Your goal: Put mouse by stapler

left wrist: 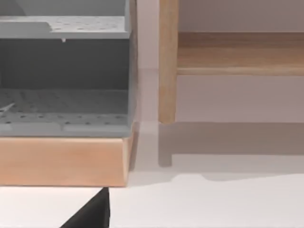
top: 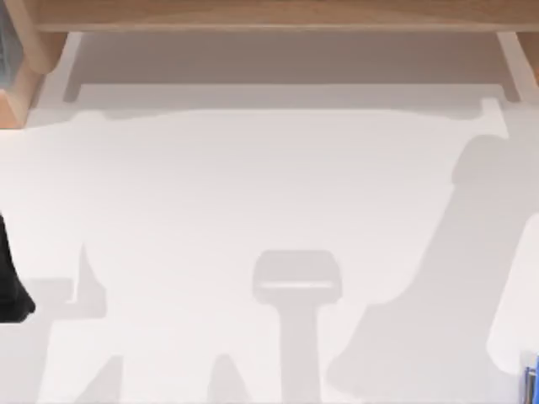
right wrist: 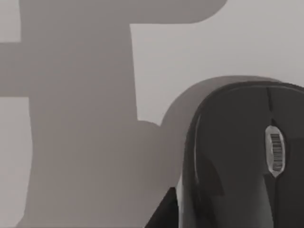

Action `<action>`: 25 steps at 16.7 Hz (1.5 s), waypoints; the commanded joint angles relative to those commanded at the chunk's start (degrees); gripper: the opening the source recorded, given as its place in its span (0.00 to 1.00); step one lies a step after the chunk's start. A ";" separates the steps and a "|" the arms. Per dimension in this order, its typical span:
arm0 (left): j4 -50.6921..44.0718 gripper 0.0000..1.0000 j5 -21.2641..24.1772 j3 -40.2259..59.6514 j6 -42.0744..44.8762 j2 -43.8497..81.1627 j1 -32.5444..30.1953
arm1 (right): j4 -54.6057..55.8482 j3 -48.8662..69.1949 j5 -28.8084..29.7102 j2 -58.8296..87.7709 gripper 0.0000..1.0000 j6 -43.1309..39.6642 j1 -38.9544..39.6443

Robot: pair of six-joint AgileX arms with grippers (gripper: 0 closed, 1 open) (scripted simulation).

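The black mouse [right wrist: 237, 156] lies on the white table [right wrist: 228, 42] directly under the right wrist camera — close up, scroll wheel [right wrist: 275, 152] showing (a pale ribbed strip along its middle). Its long axis runs up the right wrist view, buttons toward the far edge. A dark sliver beside it may be a fingertip; whether those fingers are parted or clenched, I cannot tell. Over at the table's left edge a dark piece of the left arm [top: 12, 286] sits parked, facing a grey perforated tray unit [left wrist: 64, 76] on a wooden base [left wrist: 61, 161].
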 joint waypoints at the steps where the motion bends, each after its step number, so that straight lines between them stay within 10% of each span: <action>1: 0.00 1.00 0.00 0.00 0.00 0.00 0.00 | 0.00 0.00 0.00 0.00 0.32 0.00 0.00; 6: 0.00 1.00 0.00 0.00 0.00 0.00 0.00 | 0.00 0.00 0.00 0.00 0.00 0.00 0.00; 25: 0.00 1.00 0.00 0.00 0.00 0.00 0.00 | 2.30 -10.73 -0.02 -17.48 0.00 -1.70 -0.12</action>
